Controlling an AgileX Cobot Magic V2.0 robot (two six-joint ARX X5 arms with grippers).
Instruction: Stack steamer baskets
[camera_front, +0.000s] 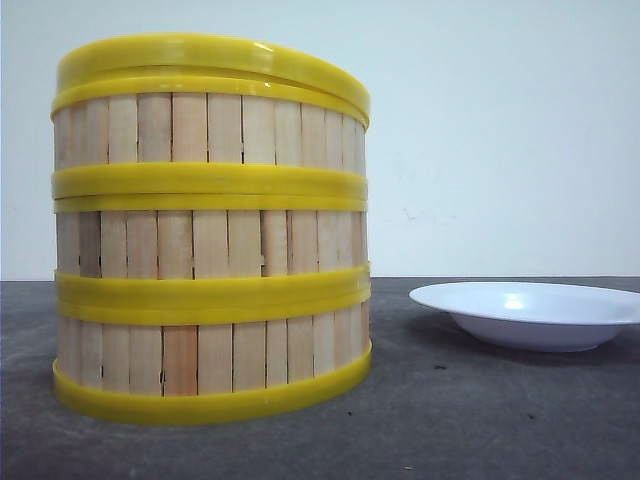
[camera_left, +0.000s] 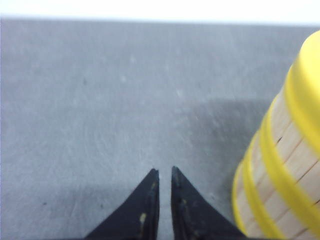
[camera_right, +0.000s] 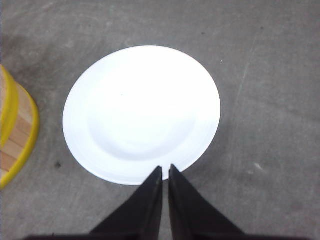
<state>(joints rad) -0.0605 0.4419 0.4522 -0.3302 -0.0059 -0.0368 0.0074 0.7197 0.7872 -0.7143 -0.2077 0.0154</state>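
On the table (camera_front: 520, 420), the baskets (camera_front: 210, 250) are seen already stacked three high beside the plate (camera_front: 530, 312), apparently nearer the left gripper (camera_left: 162, 172) than the right gripper (camera_right: 165, 169), both nearly closed and empty.

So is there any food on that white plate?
No, the white plate is bare in the right wrist view, with nothing lying on it.
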